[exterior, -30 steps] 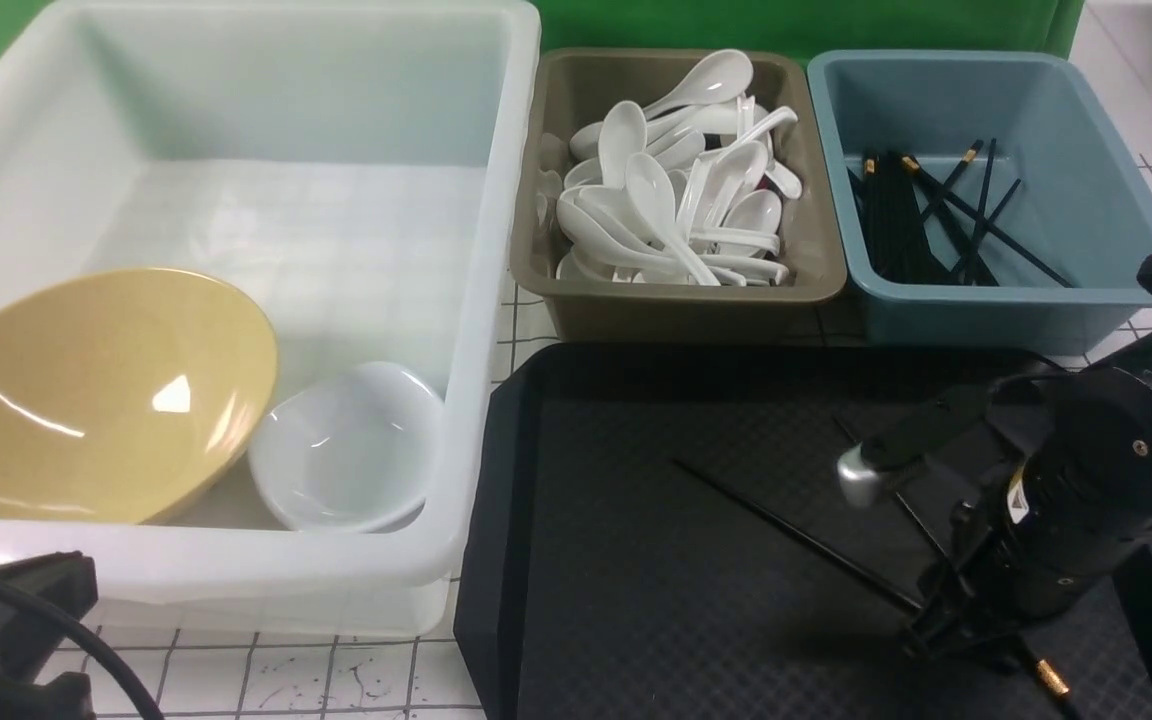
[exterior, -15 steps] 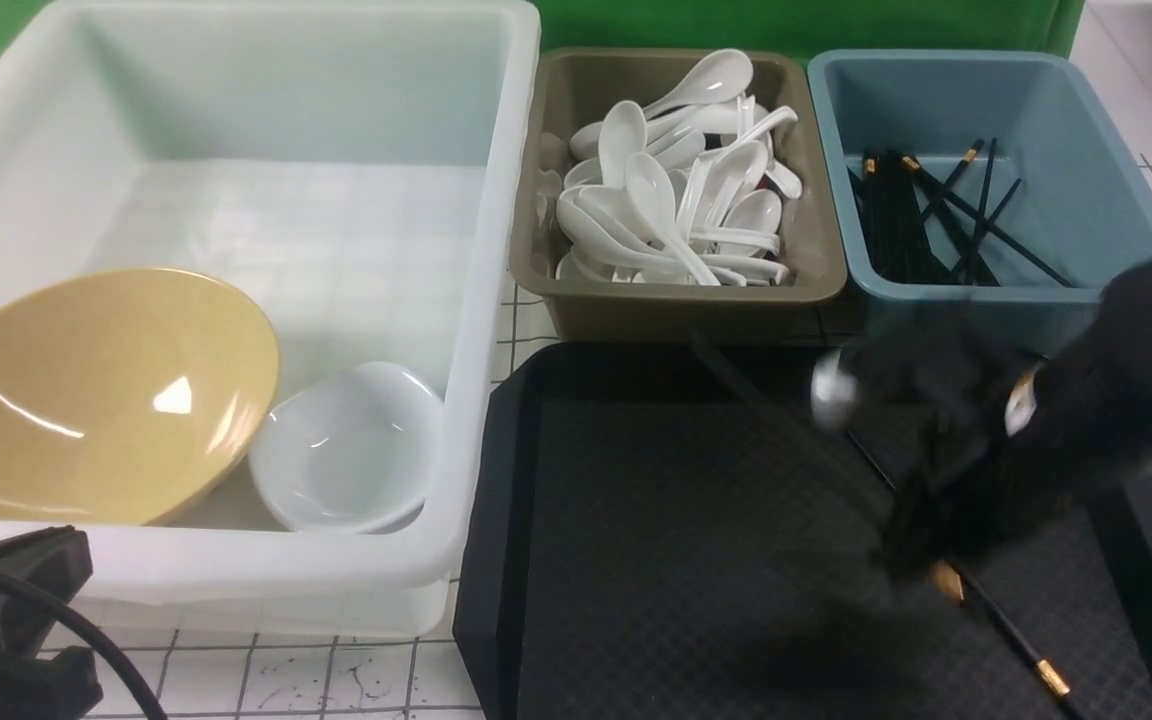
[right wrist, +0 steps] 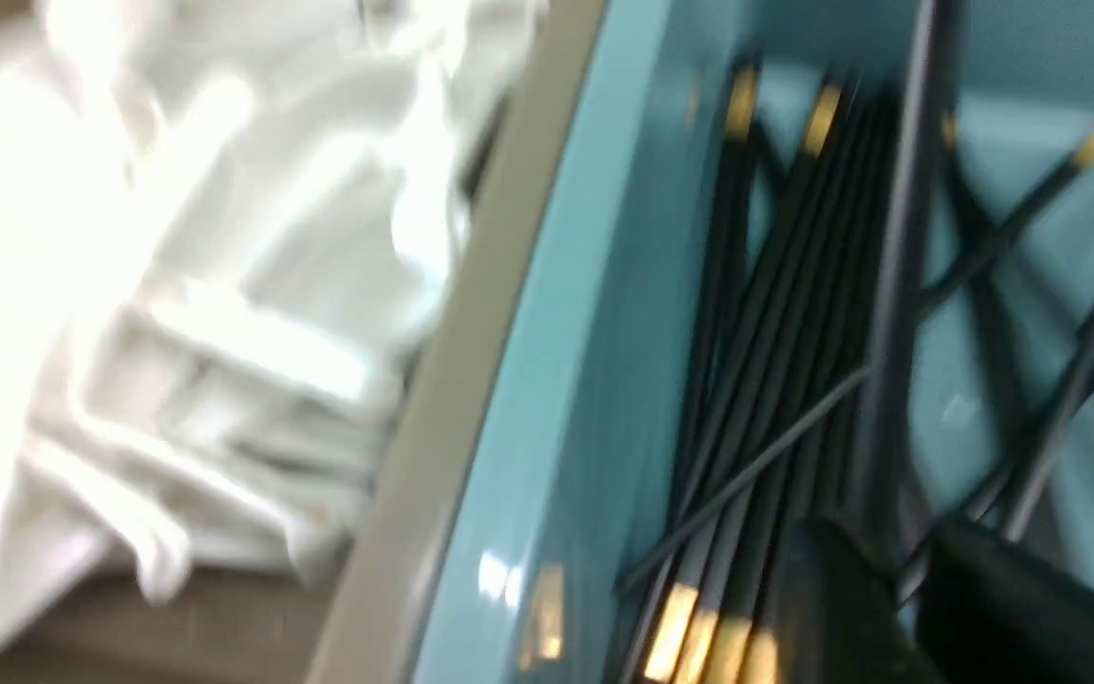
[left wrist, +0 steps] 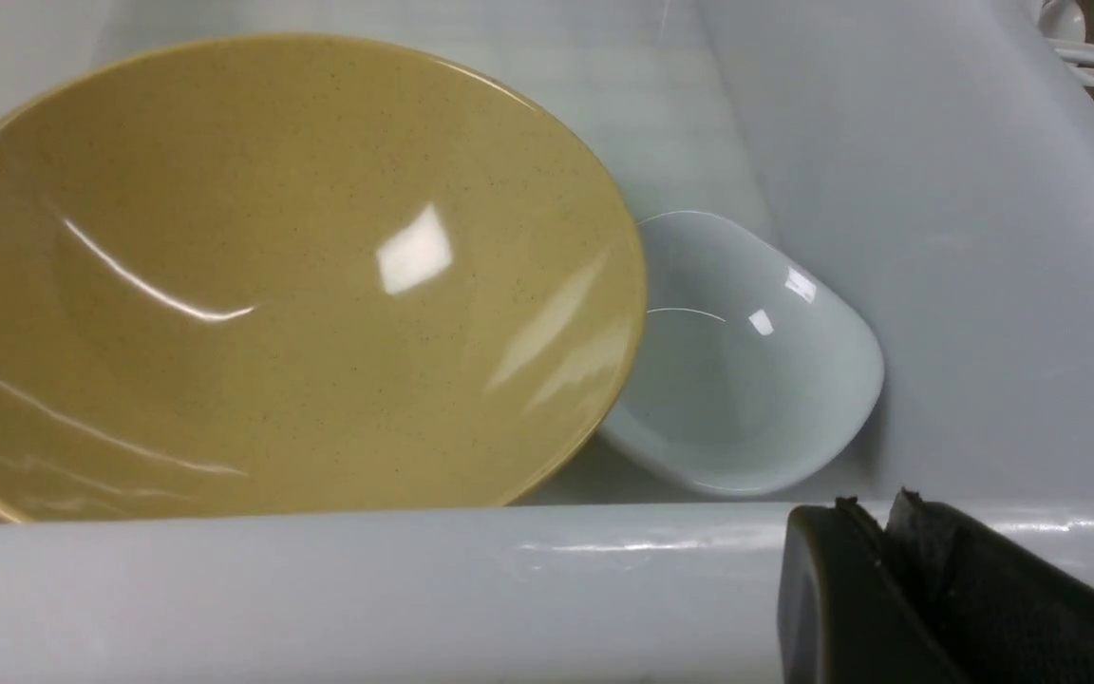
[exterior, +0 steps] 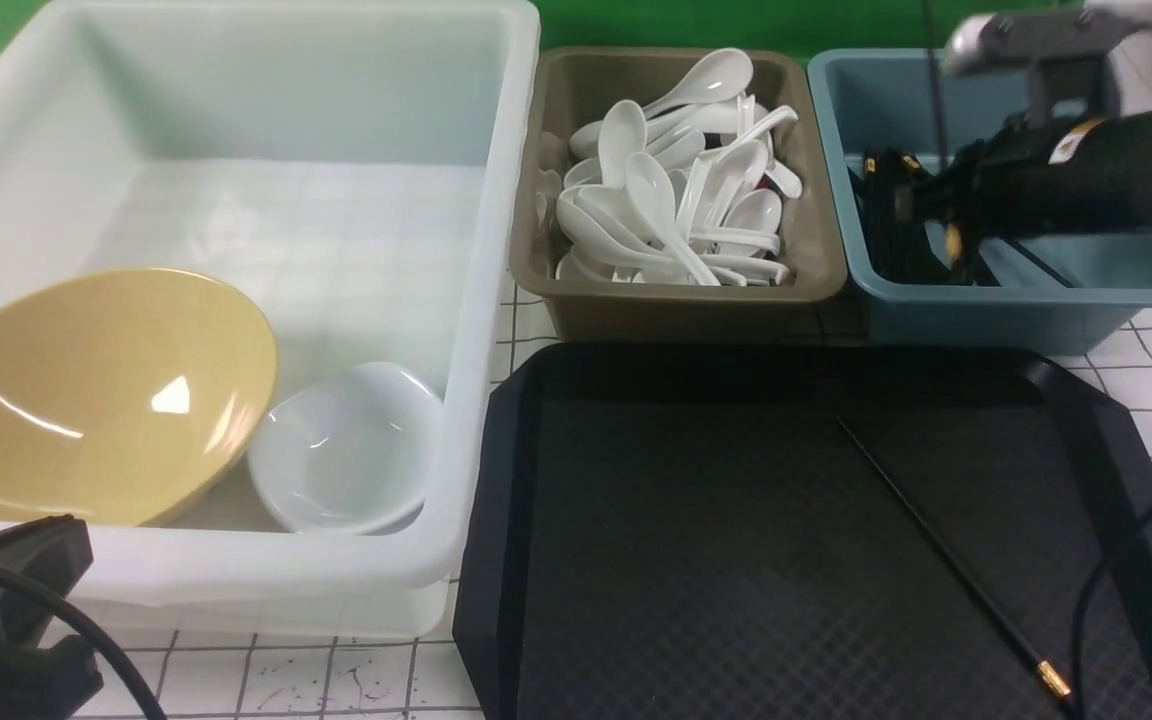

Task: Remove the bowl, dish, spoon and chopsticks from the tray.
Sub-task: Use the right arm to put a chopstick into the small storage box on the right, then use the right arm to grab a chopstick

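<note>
1. Tray (exterior: 686,560), black and diamond-textured, lies ahead of me on the right. Of the task's things, only one chopstick rests on it. My right pincer (exterior: 936,200) is well clear of it, up over the blue bin (exterior: 986,315) beyond the tray's far edge.
2. The bowl (exterior: 96,400), mustard-yellow, sits tilted in the near left corner of the white tub (exterior: 496,250), left of the tray. It is far from my right pincer.
3. My left pincer (exterior: 6,610) is raised well above the table at the near left, just outside the tub's near wall, with the bowl and the dish across that wall from it. Only part of a finger shows in the wrist view, but the pincer is nearly closed.
4. The dish (exterior: 346,450), small and white, leans in the tub just right of the bowl, and the bowl's rim overlaps its edge.
5. The spoon: white spoons (exterior: 666,200) fill the olive bin (exterior: 676,310) between the tub and the blue bin, and I cannot single out the task's one among them.
6. The held chopstick (exterior: 931,90) is pinched in my closed right pincer. It stands nearly upright above the blue bin, its gold band just below my fingers. Loose black chopsticks (exterior: 881,260) lie in the bin under it.
7. The other chopstick (exterior: 946,560) lies slantwise on the right half of the tray, gold band toward me, well apart from my right pincer.
</note>
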